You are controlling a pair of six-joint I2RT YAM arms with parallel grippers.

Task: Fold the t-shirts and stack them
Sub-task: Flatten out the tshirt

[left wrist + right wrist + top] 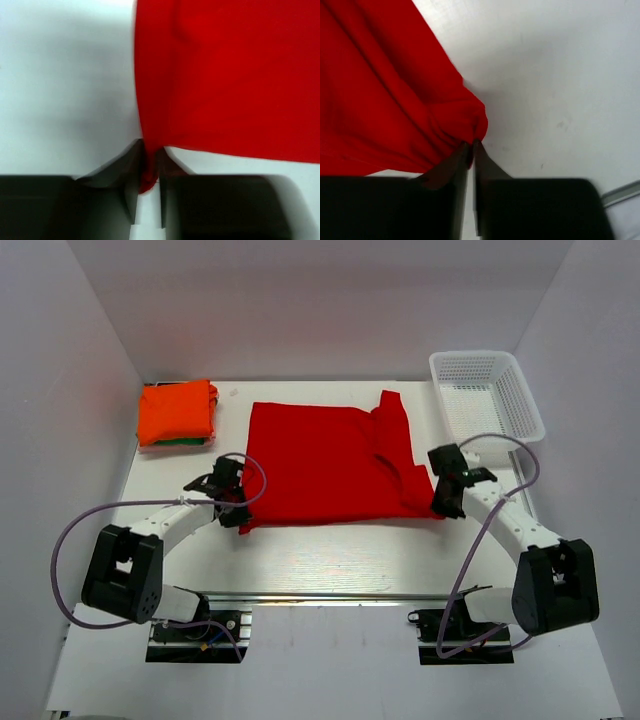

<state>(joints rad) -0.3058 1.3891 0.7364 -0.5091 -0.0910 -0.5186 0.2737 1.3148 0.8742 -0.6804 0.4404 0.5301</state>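
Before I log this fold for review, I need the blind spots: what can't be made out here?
Folded green cloth t-shirt: top view, nearly all hidden under the folded orange cloth t-shirt; only an edge shows.
Bright red cloth t-shirt: both wrist views cut it off at their edges; no tag visible.
Fingertips of the left gripper and right gripper: top view, hidden by the gripper bodies.

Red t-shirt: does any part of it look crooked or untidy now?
Yes. The red t-shirt lies mostly flat, but its right side is uneven: a folded flap sticks out toward the far edge, and the near right corner bunches at the right end effector.
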